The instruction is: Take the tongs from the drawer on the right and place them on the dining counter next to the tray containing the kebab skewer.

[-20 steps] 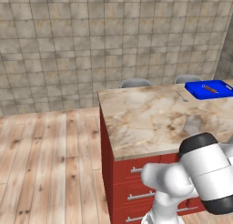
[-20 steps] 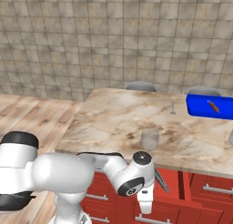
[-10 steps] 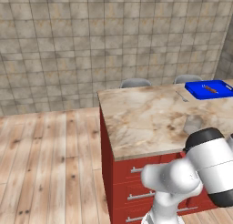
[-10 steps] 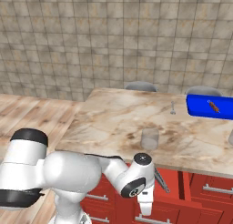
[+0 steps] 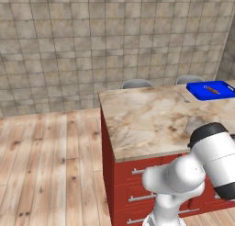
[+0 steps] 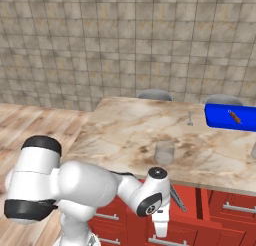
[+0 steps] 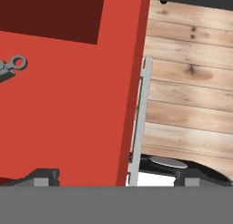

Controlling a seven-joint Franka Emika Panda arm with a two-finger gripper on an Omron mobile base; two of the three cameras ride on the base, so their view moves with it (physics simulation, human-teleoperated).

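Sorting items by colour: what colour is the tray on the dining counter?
Bright blue tray, clearest in the left base view.

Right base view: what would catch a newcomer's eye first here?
The bright blue tray at the counter's far right, a kebab skewer lying in it. Then the white arm bent low in front of the red cabinets, with grey tongs lying in the open drawer below the counter edge.

Arm's folded way down low, elbow bulging up at about 9 o'clock of the wrist in the right base view. The pincer (image 6: 160, 225) points straight down, jaws spread wide, nothing between them.
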